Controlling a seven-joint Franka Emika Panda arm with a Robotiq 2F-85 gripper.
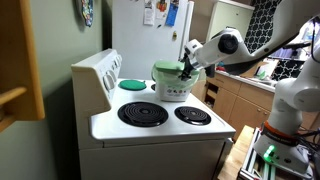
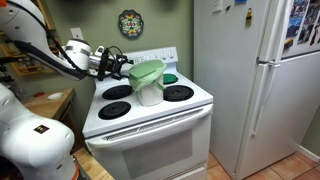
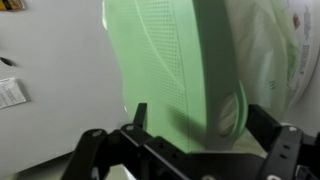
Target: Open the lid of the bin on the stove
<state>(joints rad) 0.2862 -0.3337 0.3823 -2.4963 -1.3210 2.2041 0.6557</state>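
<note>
The small white bin (image 1: 175,90) with a pale green liner stands on the white stove (image 1: 160,128), near the back burners, and shows in both exterior views (image 2: 151,94). Its green domed lid (image 1: 167,70) sits tilted over the bin's top (image 2: 147,72), lower on the gripper's side. My gripper (image 1: 187,64) is at the lid's edge (image 2: 121,63). In the wrist view the lid (image 3: 175,70) fills the middle. It sits between my two black fingers (image 3: 200,125), which are open.
A flat teal round disc (image 1: 132,84) (image 2: 171,78) lies on a back burner beside the bin. The stove's raised control panel (image 1: 98,72) is behind it. A white refrigerator (image 2: 250,70) stands close to the stove. Front coil burners (image 1: 143,114) are bare.
</note>
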